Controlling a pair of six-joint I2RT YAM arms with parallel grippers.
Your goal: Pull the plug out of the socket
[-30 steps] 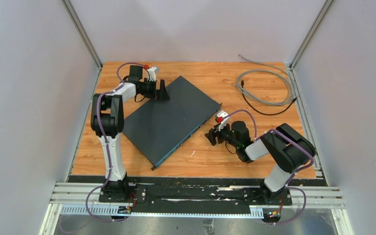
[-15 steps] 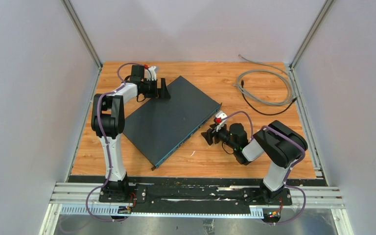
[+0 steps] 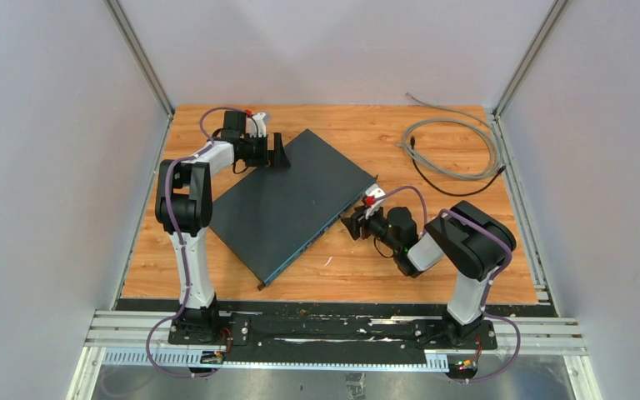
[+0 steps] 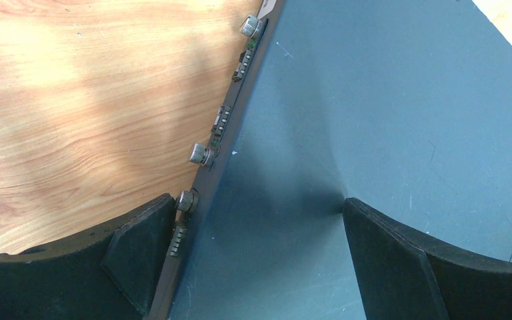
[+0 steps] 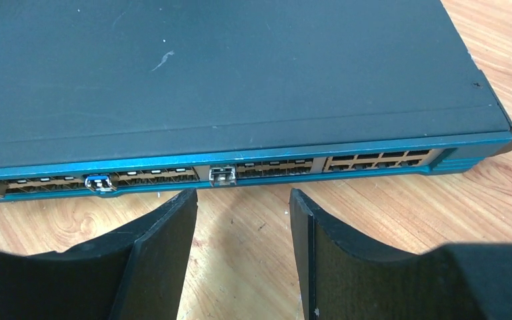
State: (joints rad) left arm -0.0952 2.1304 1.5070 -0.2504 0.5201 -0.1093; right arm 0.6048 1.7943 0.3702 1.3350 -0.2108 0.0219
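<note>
A dark flat network switch (image 3: 287, 200) lies at an angle on the wooden table. Its port face shows in the right wrist view (image 5: 253, 167), with a small silver plug (image 5: 222, 175) in a socket near the middle and a blue plug (image 5: 99, 181) further left. My right gripper (image 3: 352, 225) is open and empty, low over the table, just in front of the silver plug (image 5: 242, 197). My left gripper (image 3: 279, 156) is open at the switch's far back corner (image 4: 260, 203), one finger beside the rear edge and the other over the top.
A coiled grey cable (image 3: 454, 146) and a black cable (image 3: 458, 190) lie at the back right. Screws (image 4: 200, 154) stick out of the switch's rear edge. Grey walls close in the table on three sides.
My right gripper has moved left toward the switch's port face, closing partway. The left arm and the switch have not visibly moved.
</note>
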